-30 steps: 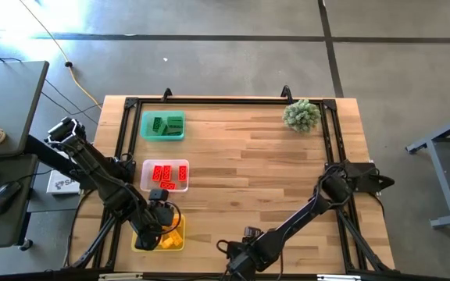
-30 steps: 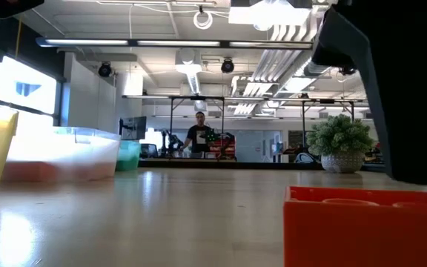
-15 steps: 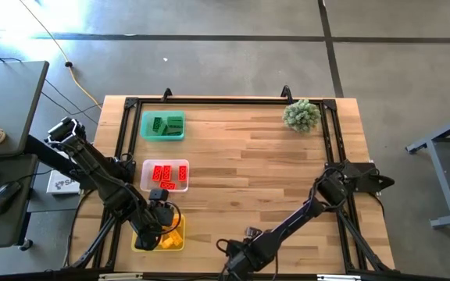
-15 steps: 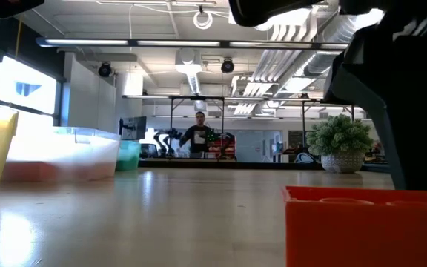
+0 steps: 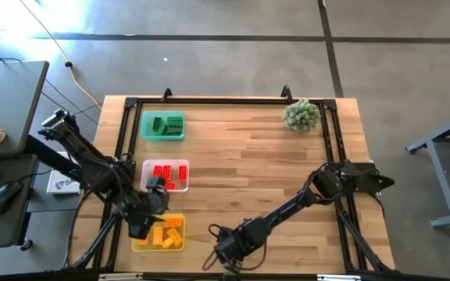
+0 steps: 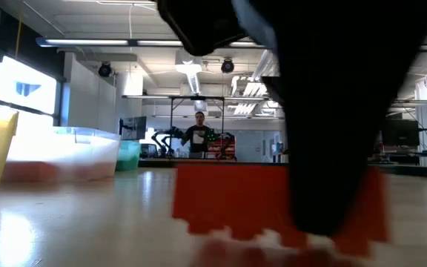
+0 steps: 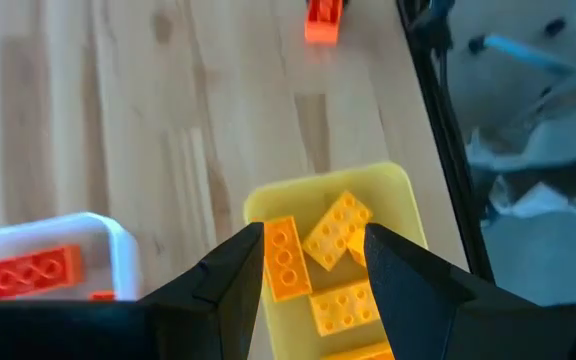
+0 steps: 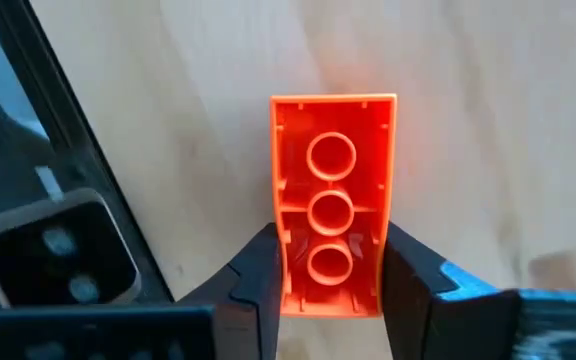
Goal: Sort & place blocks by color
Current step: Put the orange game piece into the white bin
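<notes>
My right gripper (image 5: 223, 251), near the table's near edge, is shut on a red block (image 8: 332, 210) whose hollow underside faces the wrist camera. The same block fills the middle of the low view (image 6: 228, 196). My left gripper (image 7: 313, 275) stands open above the yellow tray (image 5: 159, 232) at the near left, nothing between its fingers. Several orange-yellow blocks (image 7: 336, 228) lie in that tray. Red blocks lie in the clear tray (image 5: 166, 175) and green ones in the green tray (image 5: 162, 125). My right gripper pinches the red block's two long sides (image 8: 280, 270) between its two fingers, at the end nearest the wrist. The rest of the block reaches forward past the fingertips. Its open underside is turned up. Whether it is clear of the tabletop, I cannot tell.
A spiky pale green plant (image 5: 301, 115) stands at the far right corner. A black frame rail (image 5: 330, 148) runs round the table's edges. Bare wood (image 5: 248, 172) lies between the trays and the right arm. A person (image 6: 199, 137) stands far back in the room.
My right gripper has come down around the red block and taken hold of it, then gone a little toward the table's left edge; the block has shifted with it. My left gripper has drawn back toward the left edge, uncovering more of the yellow tray.
</notes>
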`<state>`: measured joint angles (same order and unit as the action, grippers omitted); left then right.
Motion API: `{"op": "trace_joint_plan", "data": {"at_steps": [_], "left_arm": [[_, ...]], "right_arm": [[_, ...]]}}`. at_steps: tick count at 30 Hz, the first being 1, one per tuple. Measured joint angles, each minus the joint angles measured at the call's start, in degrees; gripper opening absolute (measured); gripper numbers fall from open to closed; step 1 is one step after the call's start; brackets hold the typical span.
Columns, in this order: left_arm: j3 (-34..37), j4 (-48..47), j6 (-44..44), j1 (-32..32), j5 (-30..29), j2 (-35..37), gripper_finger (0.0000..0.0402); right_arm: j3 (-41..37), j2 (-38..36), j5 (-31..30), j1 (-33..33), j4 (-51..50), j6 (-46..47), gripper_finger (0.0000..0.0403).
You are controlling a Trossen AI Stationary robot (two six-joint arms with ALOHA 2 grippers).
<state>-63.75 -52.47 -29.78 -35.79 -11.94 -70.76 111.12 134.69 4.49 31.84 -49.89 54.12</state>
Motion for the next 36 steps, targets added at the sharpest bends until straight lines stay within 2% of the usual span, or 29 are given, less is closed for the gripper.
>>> {"op": "trace_joint_plan", "data": {"at_steps": [7,13,21,27,30,36], "left_arm": [[0.0,0.0,2.4,1.5,-4.0,7.3,0.0161],[0.0,-0.5,3.7,4.1,-7.9,13.0,0.0161],[0.0,-0.5,6.0,8.5,-8.9,20.1,0.0161],[0.0,-0.5,6.0,13.3,-9.4,24.2,0.0161],[0.0,-0.5,6.0,16.1,-10.7,25.7,0.0161],[0.0,-0.5,6.0,21.6,-16.7,27.5,0.0161]], "right_arm": [[4.6,-0.1,-2.7,-5.0,0.0,-4.8,0.0099],[10.5,-0.1,-5.8,-10.8,0.0,-15.9,0.0099],[16.6,-0.2,-5.9,-19.3,0.6,-31.5,0.0099],[16.7,-0.3,-4.7,-24.9,9.4,-37.2,0.0099],[16.3,-0.3,-6.2,-26.9,13.9,-37.6,0.0099],[16.3,0.7,-8.1,-29.7,23.8,-37.7,0.0099]]}}
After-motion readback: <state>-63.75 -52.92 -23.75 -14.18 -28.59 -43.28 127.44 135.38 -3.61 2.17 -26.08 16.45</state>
